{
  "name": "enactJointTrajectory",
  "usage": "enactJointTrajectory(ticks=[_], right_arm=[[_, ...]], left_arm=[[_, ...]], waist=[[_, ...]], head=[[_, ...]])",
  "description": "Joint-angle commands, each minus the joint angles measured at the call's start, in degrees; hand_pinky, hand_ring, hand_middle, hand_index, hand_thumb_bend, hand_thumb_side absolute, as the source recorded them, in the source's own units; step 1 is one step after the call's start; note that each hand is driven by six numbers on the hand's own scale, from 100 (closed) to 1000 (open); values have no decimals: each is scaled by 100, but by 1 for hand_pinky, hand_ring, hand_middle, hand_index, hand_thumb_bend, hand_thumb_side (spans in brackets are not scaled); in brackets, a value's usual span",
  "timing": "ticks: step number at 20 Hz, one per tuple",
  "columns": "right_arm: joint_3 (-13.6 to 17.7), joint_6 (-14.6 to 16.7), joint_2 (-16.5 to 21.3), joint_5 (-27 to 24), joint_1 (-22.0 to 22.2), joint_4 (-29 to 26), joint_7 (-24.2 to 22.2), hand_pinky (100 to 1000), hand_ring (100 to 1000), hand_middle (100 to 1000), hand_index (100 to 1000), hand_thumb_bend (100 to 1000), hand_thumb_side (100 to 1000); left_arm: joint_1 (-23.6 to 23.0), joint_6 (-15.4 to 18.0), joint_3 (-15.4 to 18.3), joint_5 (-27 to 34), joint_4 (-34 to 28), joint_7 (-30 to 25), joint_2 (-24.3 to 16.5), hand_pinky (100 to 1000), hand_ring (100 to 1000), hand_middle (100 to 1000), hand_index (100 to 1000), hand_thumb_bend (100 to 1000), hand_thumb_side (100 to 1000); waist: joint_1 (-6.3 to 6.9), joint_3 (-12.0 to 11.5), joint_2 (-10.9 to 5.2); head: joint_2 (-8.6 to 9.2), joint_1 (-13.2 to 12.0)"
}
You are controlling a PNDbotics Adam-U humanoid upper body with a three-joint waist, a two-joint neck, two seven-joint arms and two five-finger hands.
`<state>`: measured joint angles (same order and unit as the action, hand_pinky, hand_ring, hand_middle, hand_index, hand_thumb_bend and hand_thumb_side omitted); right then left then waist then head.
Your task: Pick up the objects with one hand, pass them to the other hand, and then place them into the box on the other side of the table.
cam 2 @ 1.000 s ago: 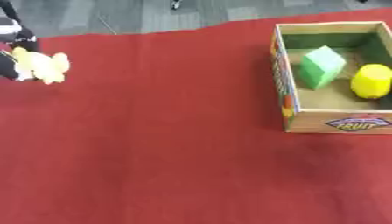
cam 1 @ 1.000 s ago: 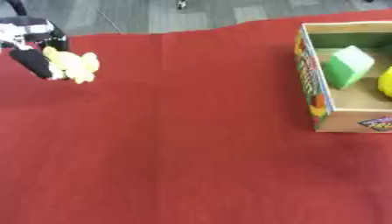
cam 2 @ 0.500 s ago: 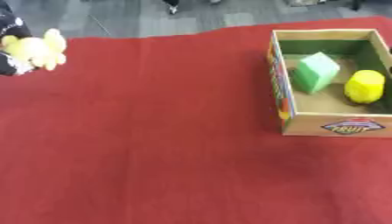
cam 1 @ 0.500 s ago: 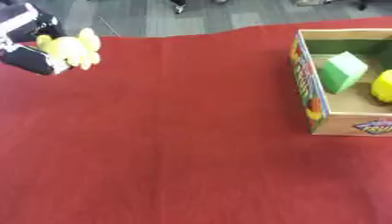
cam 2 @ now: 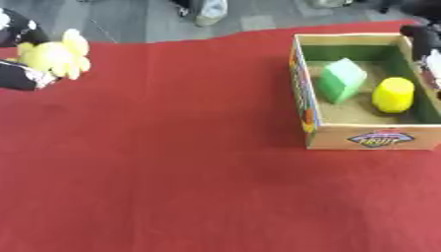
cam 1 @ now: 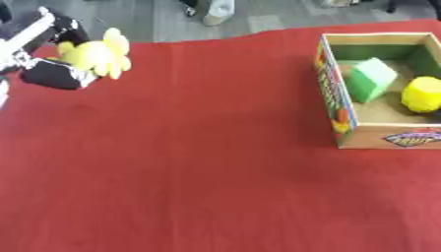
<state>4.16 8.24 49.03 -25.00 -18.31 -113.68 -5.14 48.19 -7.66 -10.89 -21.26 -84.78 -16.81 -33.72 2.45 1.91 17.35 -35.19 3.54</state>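
At far left your left hand (cam 1: 53, 74) pinches the soft yellow toy (cam 1: 95, 55); handover and cardboard box (cam 1: 334, 108) placement remain; right hand (cam 2: 426, 47) unclear.

My left hand (cam 1: 53, 74) has lifted the yellow toy (cam 1: 95, 56) since a second ago. It was low over the cloth (cam 1: 198, 162) near the left edge; now it sits higher, toward the far left corner, fingers curled round the toy. The toy's lobes now stick up and to the right of the hand, where earlier they hung beside it. My right hand (cam 2: 424, 44) has come into the right eye view at the right edge, a dark shape just over the far right corner of the box (cam 2: 303, 106); I cannot tell how its fingers stand.
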Motion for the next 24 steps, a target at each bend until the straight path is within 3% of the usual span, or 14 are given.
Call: enactJointTrajectory(ticks=[1, 16, 24], right_arm=[[-174, -207, 270, 31, -258, -92, -230, 897, 960, 795, 883, 100, 262], [-904, -852, 155, 100, -1141, -92, -967, 897, 963, 796, 883, 100, 318], [-1246, -1177, 52, 448, -1377, -92, -1243, 896, 966, 799, 883, 100, 357]], left_arm=[[46, 30, 9, -152, -146, 190, 110, 596, 512, 364, 490, 100, 100], [-148, 366, -113, -106, -111, 706, 1009, 588, 496, 348, 486, 100, 112], [-299, 607, -173, -303, -157, 1341, 1535, 584, 493, 351, 493, 100, 141]], waist=[[-32, -28, -179], [-170, -176, -225], [-253, -224, -230]], head=[[-46, 105], [-113, 361], [-156, 573]])
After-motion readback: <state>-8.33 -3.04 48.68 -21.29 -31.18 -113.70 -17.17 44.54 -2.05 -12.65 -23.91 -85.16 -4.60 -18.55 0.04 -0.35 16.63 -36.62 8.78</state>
